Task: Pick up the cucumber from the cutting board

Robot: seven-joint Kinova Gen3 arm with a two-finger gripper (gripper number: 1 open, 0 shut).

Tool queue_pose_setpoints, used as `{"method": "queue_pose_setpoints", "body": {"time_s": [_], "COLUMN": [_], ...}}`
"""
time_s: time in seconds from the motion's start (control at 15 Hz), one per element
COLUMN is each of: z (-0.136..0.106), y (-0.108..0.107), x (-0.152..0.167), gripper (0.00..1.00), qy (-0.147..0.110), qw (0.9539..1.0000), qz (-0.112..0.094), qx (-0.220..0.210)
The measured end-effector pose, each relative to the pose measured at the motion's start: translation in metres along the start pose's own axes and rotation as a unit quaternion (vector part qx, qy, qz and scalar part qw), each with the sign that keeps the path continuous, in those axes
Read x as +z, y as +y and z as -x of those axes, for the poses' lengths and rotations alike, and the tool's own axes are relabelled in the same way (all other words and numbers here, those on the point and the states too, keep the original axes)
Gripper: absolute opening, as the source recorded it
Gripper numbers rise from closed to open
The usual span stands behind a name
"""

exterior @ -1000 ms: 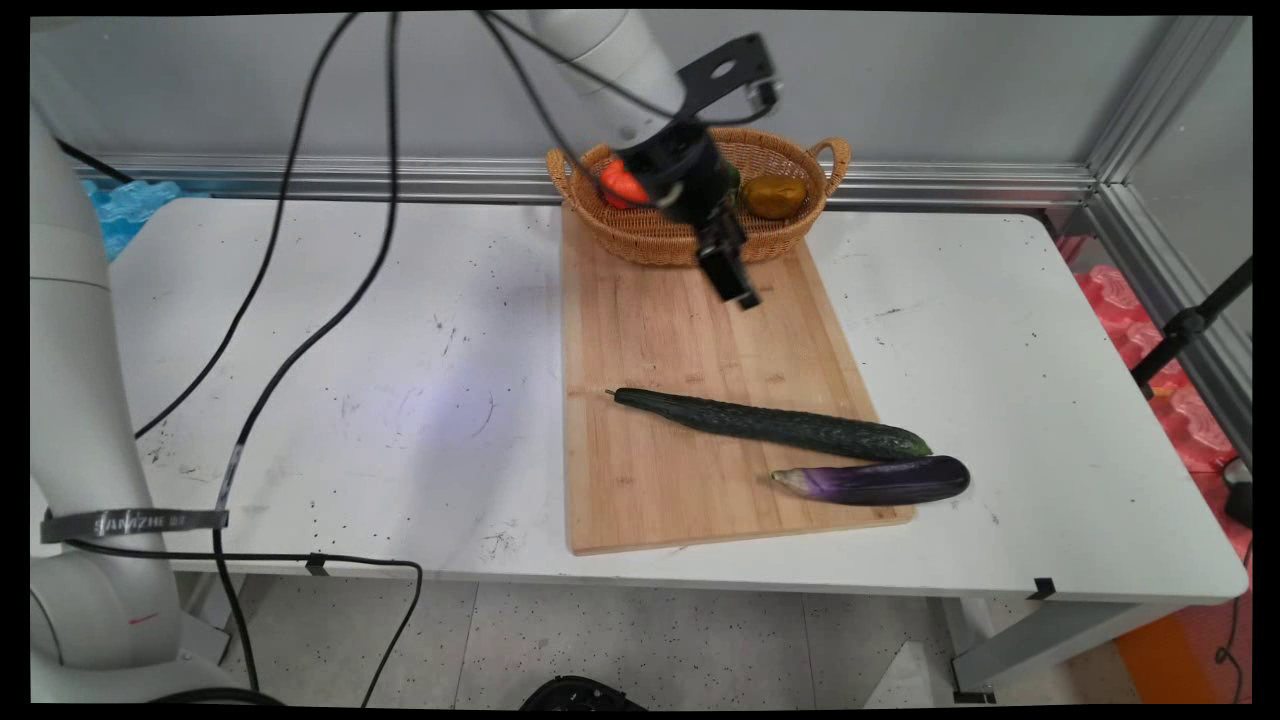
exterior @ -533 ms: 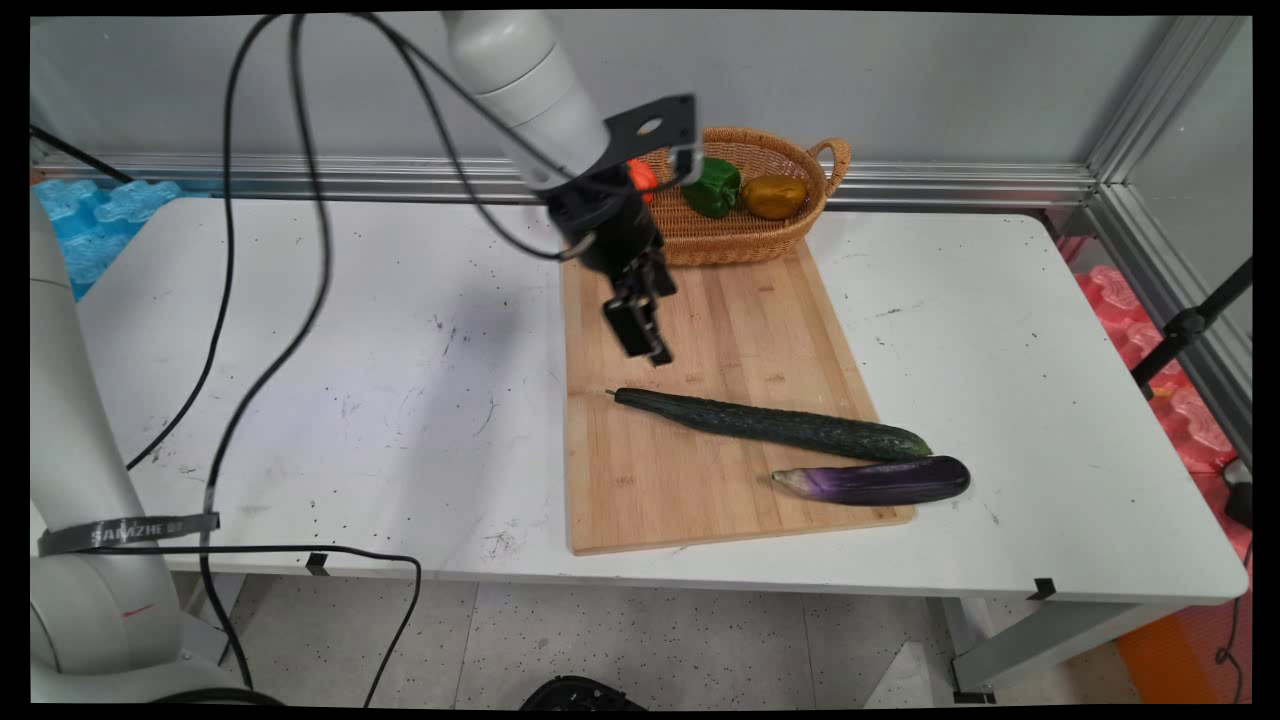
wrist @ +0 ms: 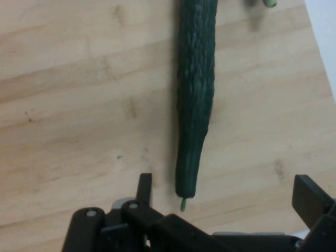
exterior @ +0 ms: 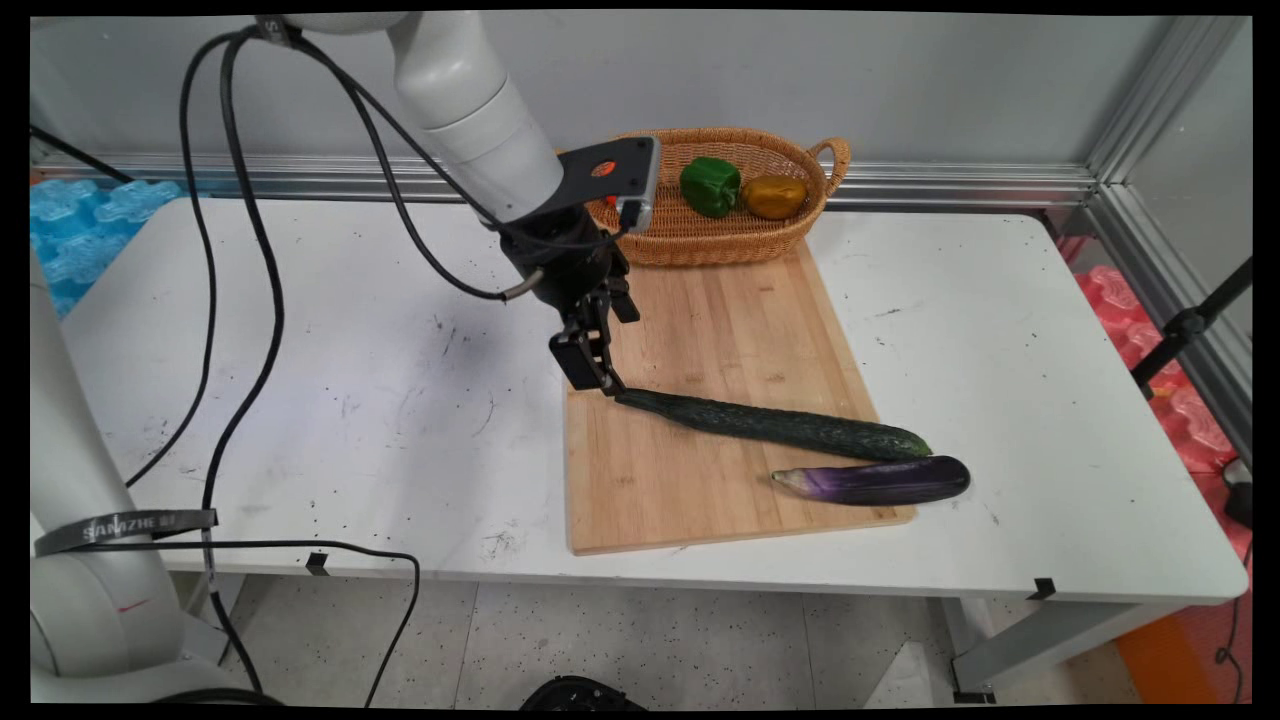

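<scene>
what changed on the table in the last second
The gripper swung from in front of the basket leftward and down across the cutting board. It now hangs open just over the stem end of the cucumber, holding nothing. Its move uncovered the green pepper. The cucumber, eggplant, basket and board stayed where they were.

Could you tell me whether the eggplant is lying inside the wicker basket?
No, the eggplant lies at the cutting board's near right corner, far from the basket.
</scene>
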Motion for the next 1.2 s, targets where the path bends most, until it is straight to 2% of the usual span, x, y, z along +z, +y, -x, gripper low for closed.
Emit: {"method": "queue_pose_setpoints", "body": {"time_s": [0.53,1.2], "z": [-0.024,-0.049], "y": [0.010,0.009], "x": [0.026,0.087], "gripper": [1.00,1.00], "qy": [0.038,0.076], "qw": [0.9992,0.9961], "qz": [-0.013,-0.039], "qx": [0.001,0.020]}}
